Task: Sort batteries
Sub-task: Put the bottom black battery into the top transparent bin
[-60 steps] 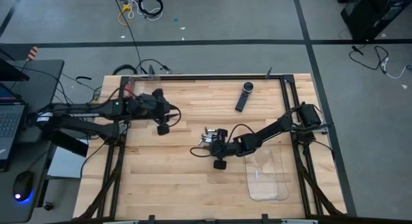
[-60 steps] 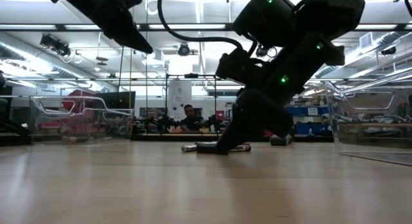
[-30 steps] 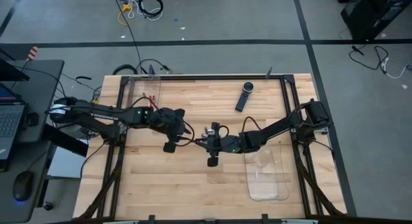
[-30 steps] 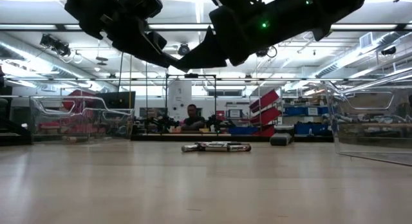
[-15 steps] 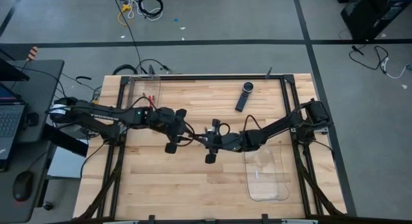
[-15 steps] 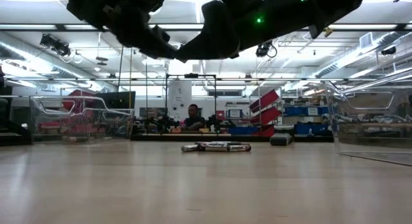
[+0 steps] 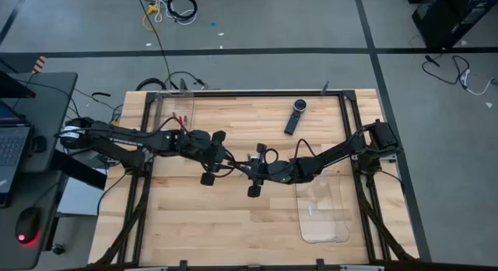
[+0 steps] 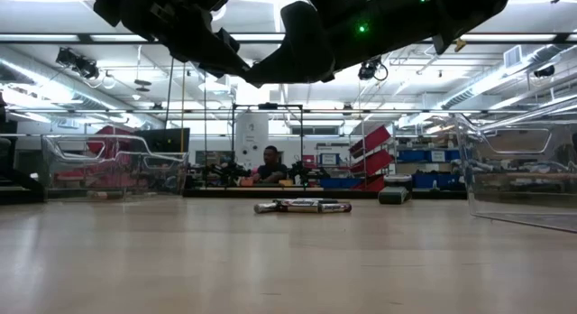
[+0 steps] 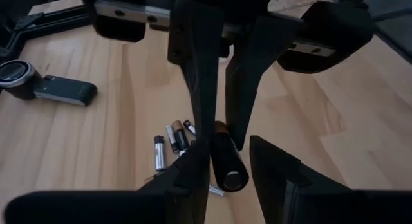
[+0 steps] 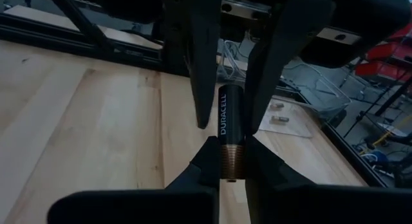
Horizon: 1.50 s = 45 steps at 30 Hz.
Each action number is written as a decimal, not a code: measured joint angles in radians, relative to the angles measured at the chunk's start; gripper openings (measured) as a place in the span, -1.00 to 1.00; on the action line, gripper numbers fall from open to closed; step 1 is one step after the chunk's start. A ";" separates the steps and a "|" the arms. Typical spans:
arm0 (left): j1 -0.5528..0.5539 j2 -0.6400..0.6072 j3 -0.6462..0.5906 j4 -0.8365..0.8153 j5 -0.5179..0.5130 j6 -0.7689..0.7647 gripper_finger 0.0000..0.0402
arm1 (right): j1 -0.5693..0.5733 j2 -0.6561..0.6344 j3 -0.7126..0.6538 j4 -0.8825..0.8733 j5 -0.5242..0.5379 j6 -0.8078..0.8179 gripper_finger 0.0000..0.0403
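Overhead, the two arms meet at mid-table, lifted clear of the wood. The right gripper (image 7: 250,167) reaches in from three o'clock and the left gripper (image 7: 224,163) from nine o'clock, tips almost touching.

Between them is a black-and-copper Duracell battery (image 10: 228,134). The right wrist view shows the right gripper's own fingers (image 10: 201,165) pinched on its copper end, so that gripper is closed on the cell. The other arm's fingers (image 10: 198,63) flank its black end on both sides; whether they press on it I cannot tell.

From the left wrist view the same cell (image 9: 226,162) sits between the left gripper's fingers (image 9: 270,166), against one of them with a gap to the other, so those fingers stand apart and not clamped.

Below the handover, a loose cluster of small batteries (image 9: 172,140) lies on the wooden table (image 7: 218,224), around the centre; the low view shows them as a short row (image 8: 302,206). A black remote-like device (image 7: 295,116) lies toward one o'clock. One clear plastic bin (image 7: 324,212) sits at about five o'clock, another (image 7: 173,107) at about ten o'clock.
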<state>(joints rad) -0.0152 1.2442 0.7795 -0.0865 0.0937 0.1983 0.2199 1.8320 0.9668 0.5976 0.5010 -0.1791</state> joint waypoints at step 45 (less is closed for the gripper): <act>0.712 -0.143 0.229 -1.037 -0.342 0.087 -0.83 | 0.052 -0.002 0.000 -0.069 0.239 0.044 -0.61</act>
<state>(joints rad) 0.6972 1.1008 1.0089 -1.1239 -0.2480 0.2856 0.2718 1.8296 0.9672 0.5285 0.7403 -0.1347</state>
